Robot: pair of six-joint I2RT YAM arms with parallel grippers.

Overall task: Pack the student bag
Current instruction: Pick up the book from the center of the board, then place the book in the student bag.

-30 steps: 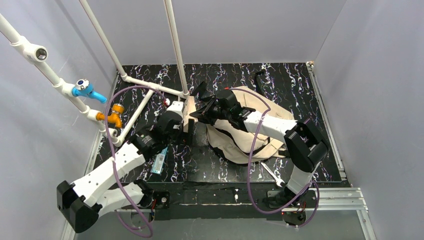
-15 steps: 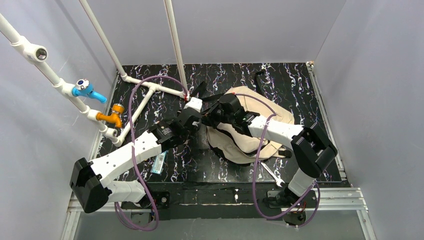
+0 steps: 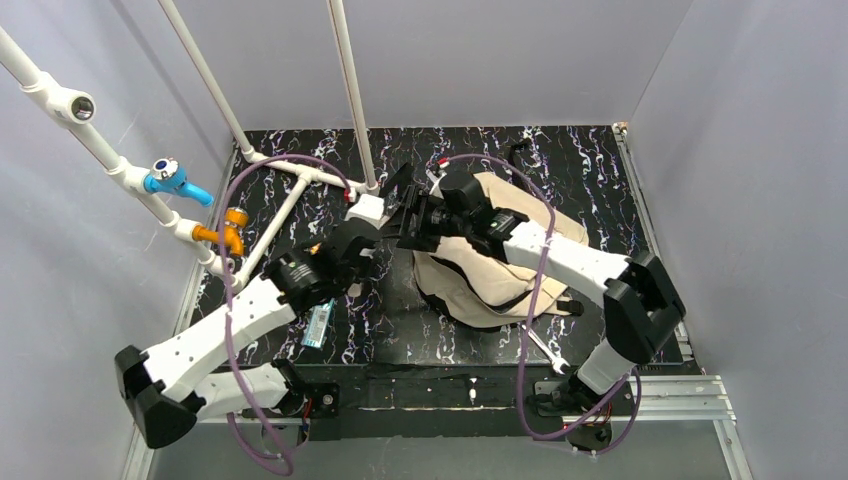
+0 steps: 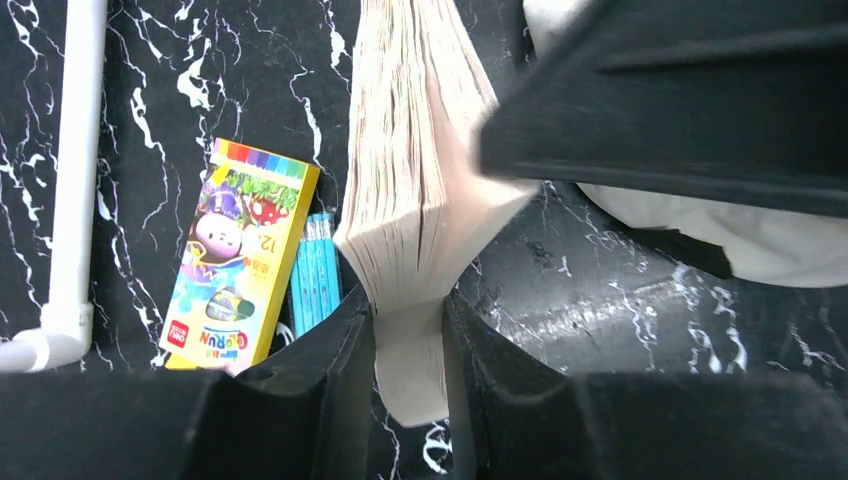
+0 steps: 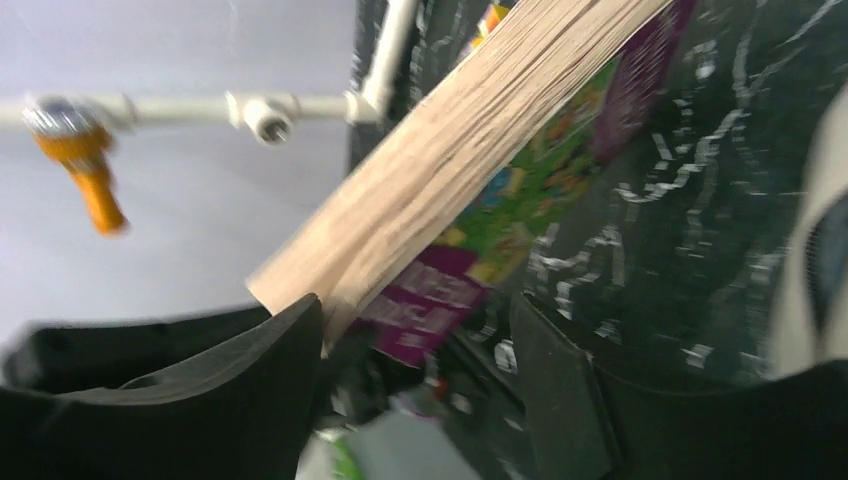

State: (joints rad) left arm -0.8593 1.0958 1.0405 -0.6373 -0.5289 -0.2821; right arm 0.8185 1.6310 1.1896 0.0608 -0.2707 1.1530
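One book (image 4: pixel 420 150) clamped in left hand (image 4: pixel 408 312), arm (image 3: pixel 230 320) outstretched — right hand (image 5: pixel 415 325) alongside, fingers (image 5: pixel 270 365) apart.

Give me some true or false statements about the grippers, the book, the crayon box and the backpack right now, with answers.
1. The left gripper is shut on a thick paperback book. True.
2. The yellow crayon box sits inside the beige fabric backpack. False: it lies on the black marbled table, beside blue pencils.
3. The right gripper is open. True.
4. The book is packed in the backpack. False: the left gripper holds it outside, over the table.
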